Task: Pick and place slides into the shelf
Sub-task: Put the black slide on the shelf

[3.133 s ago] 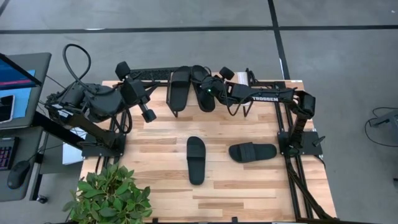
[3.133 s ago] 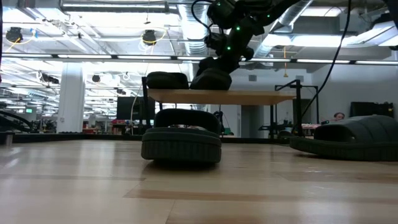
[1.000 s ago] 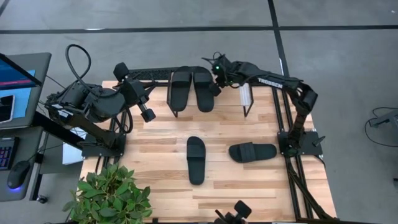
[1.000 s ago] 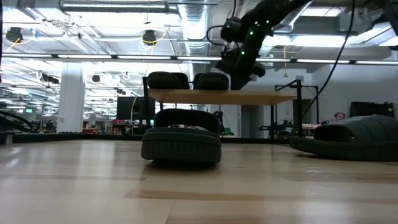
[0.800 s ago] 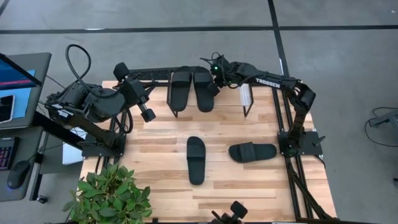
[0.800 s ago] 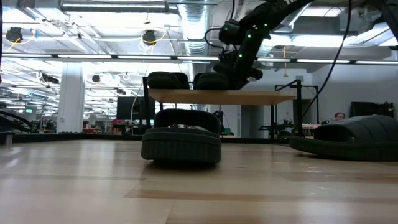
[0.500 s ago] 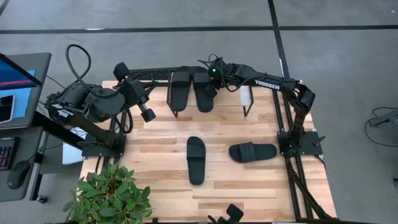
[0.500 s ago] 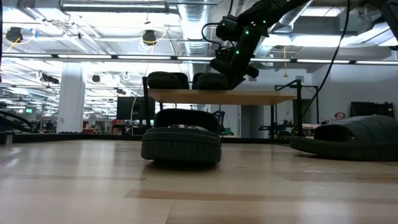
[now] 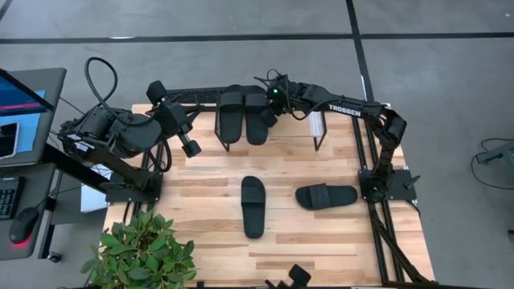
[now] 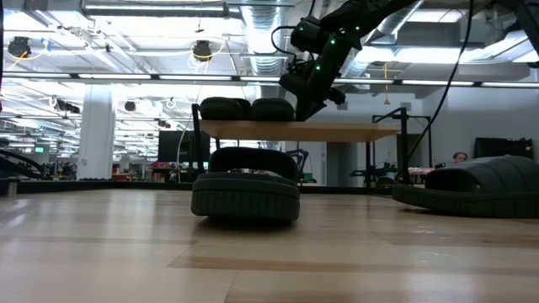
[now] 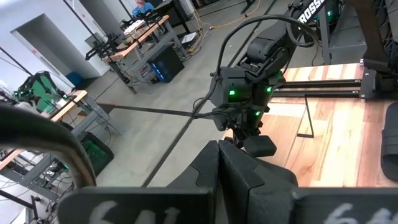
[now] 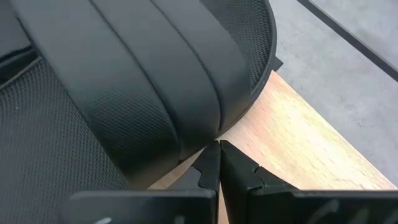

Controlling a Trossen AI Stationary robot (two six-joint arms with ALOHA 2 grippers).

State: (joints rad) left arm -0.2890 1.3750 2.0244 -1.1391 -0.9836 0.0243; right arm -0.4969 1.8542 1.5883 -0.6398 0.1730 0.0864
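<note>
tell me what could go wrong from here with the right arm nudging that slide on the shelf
1. The right tool, shut, presses the second slide sideways against the first slide; pushing further could shove the first one off the shelf edge.
2. Both slides overhang the shelf's front, so a snag on withdrawal might tip one down.
3. Two slides wait on the table.

R gripper (image 9: 271, 102) let go of 2nd slide (image 9: 256, 116) approx 3 s ago, lifted off to the side, then came back in w/ fingers closed and pushed it sideways. That slide now sits tight vs the 1st slide (image 9: 232, 114) on the shelf (image 9: 318, 122); earlier there was a gap btw them.
</note>
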